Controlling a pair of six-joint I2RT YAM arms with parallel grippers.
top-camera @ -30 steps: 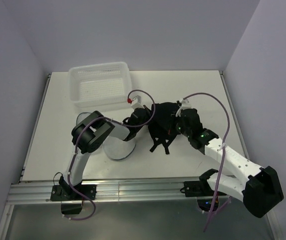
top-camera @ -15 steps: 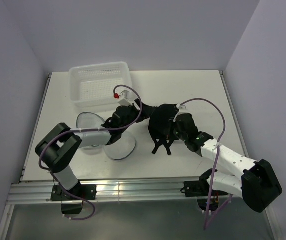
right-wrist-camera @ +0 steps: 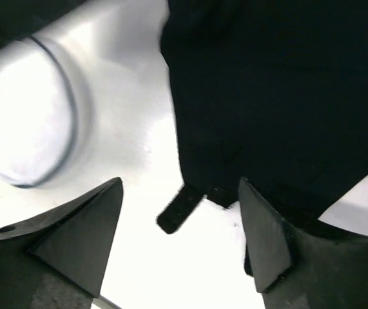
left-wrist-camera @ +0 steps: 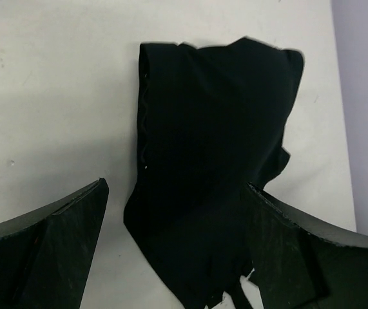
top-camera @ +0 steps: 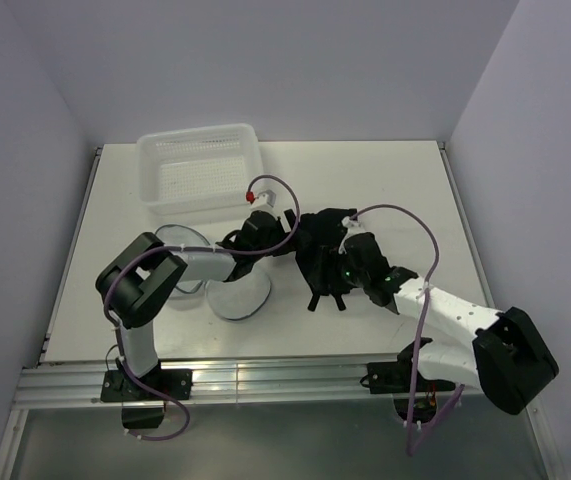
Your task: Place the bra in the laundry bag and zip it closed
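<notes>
Black fabric fills both wrist views: the bra point(top-camera: 322, 252) lies crumpled on the white table point(top-camera: 415, 190), just right of the mesh laundry bag point(top-camera: 237, 292) and wholly outside it. Your left gripper point(left-wrist-camera: 176, 190) hangs over it with jaws spread wide, gripping nothing. The right gripper point(right-wrist-camera: 178, 188) is just as wide and just as empty, with the bag's dark zipper rim point(right-wrist-camera: 73, 106) showing off to its left. So this looks like the pickup, and I'd say bite deep. Drop one set of jaws onto the thick folded cup cloth, not the loose strap end point(right-wrist-camera: 178, 214), which would likely drag the rest behind it. Pinch a good bundle, lift clear of the table, and keep the other arm for steadying the bag's mouth. Trailing straps could foul the zipper, so gather them in.
</notes>
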